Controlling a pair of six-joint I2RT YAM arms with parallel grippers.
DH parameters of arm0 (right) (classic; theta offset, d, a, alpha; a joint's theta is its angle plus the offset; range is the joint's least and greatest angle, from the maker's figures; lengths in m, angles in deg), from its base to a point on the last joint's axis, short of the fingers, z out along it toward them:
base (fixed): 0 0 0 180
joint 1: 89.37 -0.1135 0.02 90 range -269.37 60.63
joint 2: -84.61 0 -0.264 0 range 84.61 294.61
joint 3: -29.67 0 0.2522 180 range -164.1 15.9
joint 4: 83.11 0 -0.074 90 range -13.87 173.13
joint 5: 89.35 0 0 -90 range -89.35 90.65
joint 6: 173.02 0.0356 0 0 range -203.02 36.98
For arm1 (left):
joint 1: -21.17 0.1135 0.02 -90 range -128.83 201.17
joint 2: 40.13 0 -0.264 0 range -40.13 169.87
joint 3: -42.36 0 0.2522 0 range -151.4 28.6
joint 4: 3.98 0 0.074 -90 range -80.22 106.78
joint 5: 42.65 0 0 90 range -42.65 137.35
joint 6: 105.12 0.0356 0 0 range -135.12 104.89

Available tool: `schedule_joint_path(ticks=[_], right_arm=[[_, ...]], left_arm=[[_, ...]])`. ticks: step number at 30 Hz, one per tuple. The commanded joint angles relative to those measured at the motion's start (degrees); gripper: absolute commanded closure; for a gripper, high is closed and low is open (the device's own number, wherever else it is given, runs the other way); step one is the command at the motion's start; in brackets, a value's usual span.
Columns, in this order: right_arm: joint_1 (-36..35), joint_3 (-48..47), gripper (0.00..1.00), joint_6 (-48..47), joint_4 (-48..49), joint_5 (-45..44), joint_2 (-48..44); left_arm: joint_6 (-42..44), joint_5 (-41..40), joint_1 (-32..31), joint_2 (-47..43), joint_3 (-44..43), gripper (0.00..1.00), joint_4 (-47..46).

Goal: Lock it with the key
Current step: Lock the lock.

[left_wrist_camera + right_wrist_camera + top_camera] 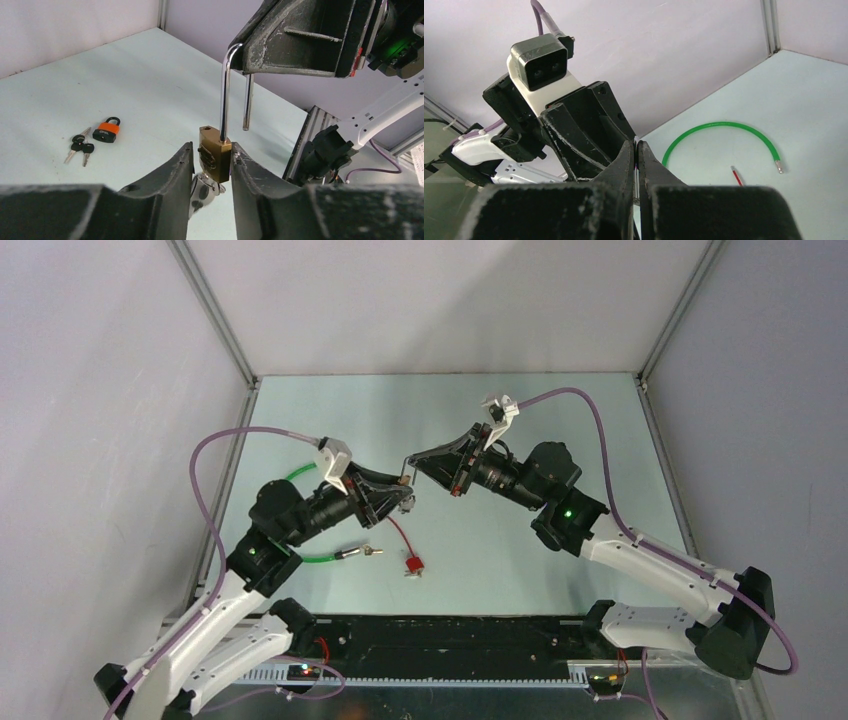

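A brass padlock is held upright between the fingers of my left gripper, which is shut on its body. A silver key sticks out of its underside. Its steel shackle is open: the long leg sits in the body and the short leg hangs free above it. My right gripper is shut on the top bend of the shackle, which shows as a thin silver sliver between the fingers. In the top view both grippers meet at the padlock above the table's middle.
An orange padlock with a bunch of black-headed keys lies on the table; it does not show in the top view. A green cable and a red cable lie near the left arm. Grey walls enclose the table.
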Motion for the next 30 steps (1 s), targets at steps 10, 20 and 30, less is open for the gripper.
schedule_joint_path(ticks=[10, 20, 30], right_arm=[[-0.3, -1.3, 1.00, -5.0, -0.7, 1.5, -1.8], [3.8, -1.3, 0.35, -17.2, -18.3, 15.0, -7.9], [5.6, -4.5, 0.26, -24.1, -29.2, 20.7, -10.5]], left_arm=[[-1.2, 1.7, -0.2, 0.9, -1.1, 1.00, -2.5], [3.1, 13.8, -0.3, 0.6, -2.0, 1.00, 0.6], [3.7, 23.9, -1.2, 5.1, -4.4, 1.00, 3.7]])
